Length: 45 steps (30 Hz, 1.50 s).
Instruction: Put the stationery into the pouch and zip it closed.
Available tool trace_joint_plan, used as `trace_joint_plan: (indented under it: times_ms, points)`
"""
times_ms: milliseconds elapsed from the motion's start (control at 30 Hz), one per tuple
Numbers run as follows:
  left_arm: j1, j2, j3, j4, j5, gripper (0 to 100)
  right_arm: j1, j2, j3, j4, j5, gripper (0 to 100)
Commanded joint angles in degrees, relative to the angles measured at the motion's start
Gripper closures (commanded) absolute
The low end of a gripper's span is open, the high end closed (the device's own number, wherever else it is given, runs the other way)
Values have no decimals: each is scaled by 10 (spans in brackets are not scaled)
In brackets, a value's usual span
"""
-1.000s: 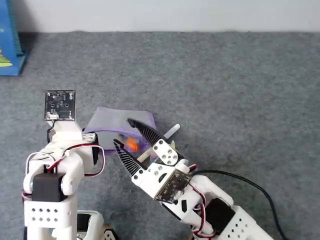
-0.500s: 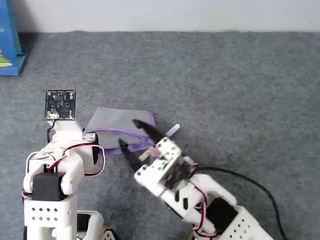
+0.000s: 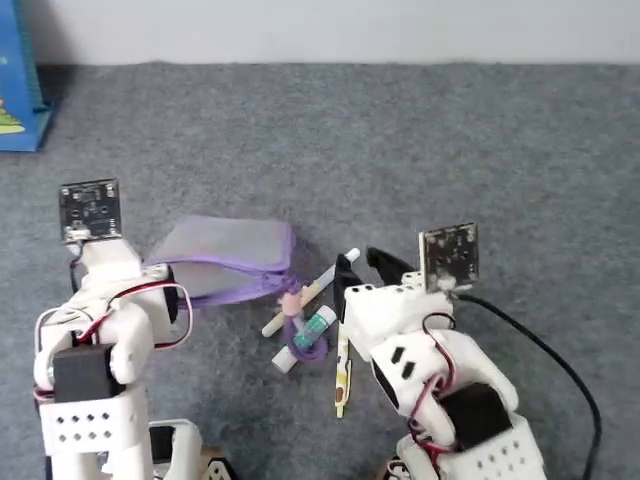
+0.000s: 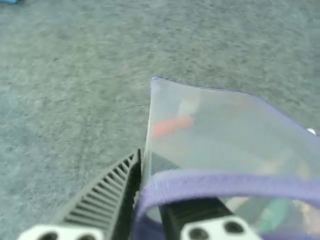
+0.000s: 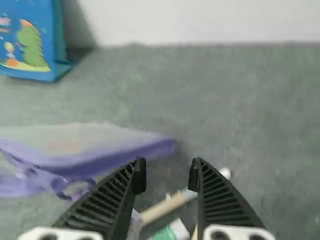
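Observation:
A translucent purple pouch lies left of centre, and my left gripper is shut on the pouch's zip rim. An orange item shows through its wall. Loose stationery lies on the carpet just right of the pouch: a white pen, a green-and-white glue stick and a yellow pencil. My right gripper hovers open right of this pile, with nothing between its fingers. In the right wrist view the gripper sits above the pen, with the pouch beyond.
Grey carpet covers the table up to a white wall at the back. A blue box stands at the far left corner, also in the right wrist view. A black cable trails from the right arm.
My right gripper has pulled back to the right, away from the pouch, and narrowed. The left arm and the pouch shifted slightly left. Pen, glue stick and pencil now lie uncovered on the carpet.

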Motion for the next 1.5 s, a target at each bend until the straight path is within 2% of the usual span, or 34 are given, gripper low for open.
trace_joint_plan:
  times_ms: [0,167,467,833,1000,1100,1233,1467]
  points:
    - [-13,2,-19,-7,8,988,16,82,-36,14,-33,858]
    - [-13,2,-19,-7,8,988,19,255,-55,6,-46,856]
    - [-13,2,-15,-7,8,988,17,555,-189,6,-75,858]
    - [-13,2,-15,-6,8,988,42,800,-308,-27,-70,858]
    - [-12,2,-15,-6,8,988,53,839,-319,-15,-40,877]
    - [-11,2,-15,-6,8,988,53,836,-319,-5,-30,990]
    - [-12,2,-14,-5,8,988,53,836,-319,0,-25,990]
    - [-11,2,-10,-7,8,988,53,773,-316,55,54,991]
